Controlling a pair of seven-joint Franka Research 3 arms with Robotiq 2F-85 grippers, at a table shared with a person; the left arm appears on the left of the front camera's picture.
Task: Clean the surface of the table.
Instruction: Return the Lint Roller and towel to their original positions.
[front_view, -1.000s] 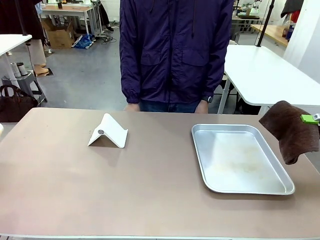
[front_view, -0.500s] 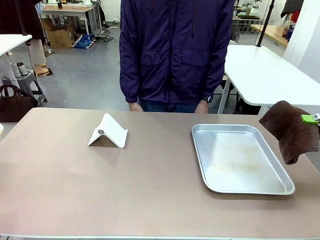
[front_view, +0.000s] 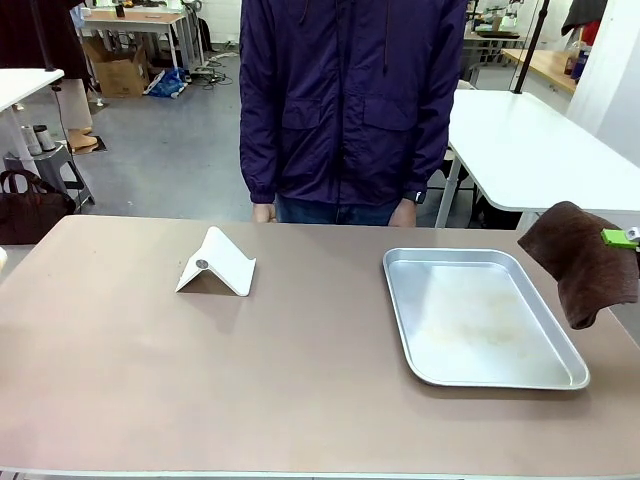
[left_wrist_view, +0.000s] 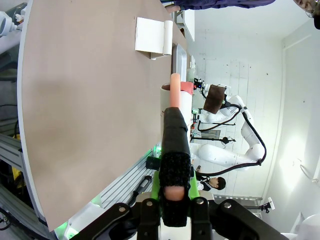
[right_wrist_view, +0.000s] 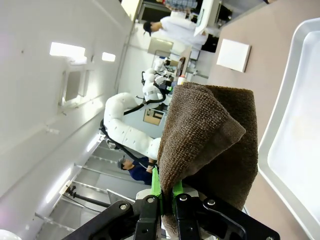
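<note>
Since the job is to wipe the table (front_view: 250, 380), the right gripper (right_wrist_view: 166, 187) carries the wiping tool: its fingers pinch a fold of brown terry cloth (right_wrist_view: 215, 135), and the rest of the cloth hangs loose below the grip.

- Cloth position: off the right side of the tray (front_view: 400, 310), raised clear of the surface, touching neither tray nor table. Judgement: it is held high and to the side, with no wiping contact made yet.
- Left gripper (left_wrist_view: 175, 115): fingers closed on a handle, seen edge-on, hovering over the table end far left of the tray. A pale orange strip (left_wrist_view: 175, 87) shows at the tip; it is part of the held handle.
- Tray: lies flat on the table, nothing in it, faint smears on its floor.
- White folded stand (front_view: 217, 263): sits on the table well to the left of the tray, apart from it.
- Person (front_view: 345, 100): stands behind the table's far edge, beyond the tray's far-left corner, hands down at that edge, touching nothing. Judgement: keeping clear of the work area.

Table: directly under the tray, reaching a short way past it on the right and far past it on the left. Its long axis runs left to right in the front view, with one long edge facing the robot and the other facing the person. The tray's long axis lies roughly crosswise to that.
</note>
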